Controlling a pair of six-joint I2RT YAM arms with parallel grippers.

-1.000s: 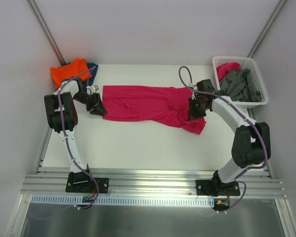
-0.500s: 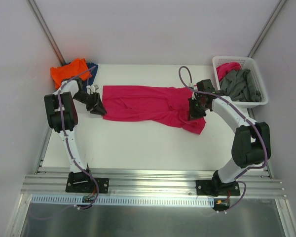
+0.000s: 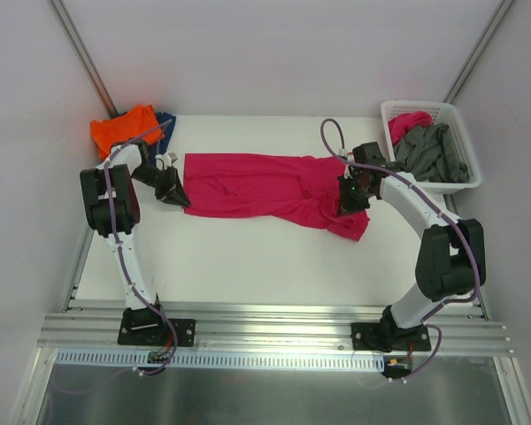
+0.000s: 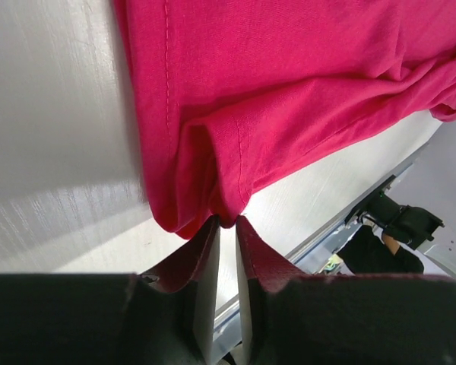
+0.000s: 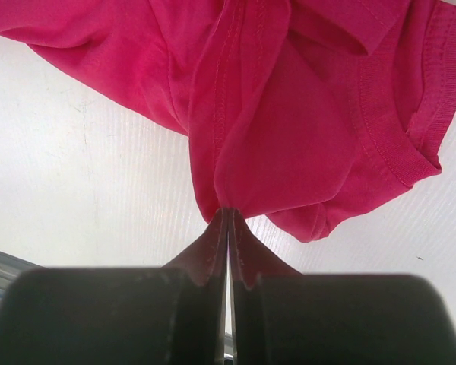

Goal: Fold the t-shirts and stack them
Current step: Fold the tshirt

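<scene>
A large magenta-pink t-shirt [image 3: 257, 186] lies stretched left to right across the table. My left gripper [image 3: 179, 197] is at its left end. In the left wrist view its jaws [image 4: 227, 223] stand narrow, pinching a puckered fold of the shirt's hem [image 4: 205, 175] at their tips. My right gripper [image 3: 350, 199] is at the shirt's right end, by the collar. In the right wrist view it [image 5: 228, 211] is shut on a bunch of the pink cloth [image 5: 289, 114]. An orange t-shirt [image 3: 124, 128] and a dark blue one [image 3: 165, 124] lie folded at the back left corner.
A white lattice basket [image 3: 467, 181] stands at the back right, holding grey shirts [image 3: 429, 150] and a pink cloth [image 3: 409, 121]. White walls with metal posts enclose the table. The metal rail with both arm bases runs along the near edge.
The left gripper's jaws have narrowed onto the shirt's left hem. Neither arm nor the shirt has visibly shifted.
</scene>
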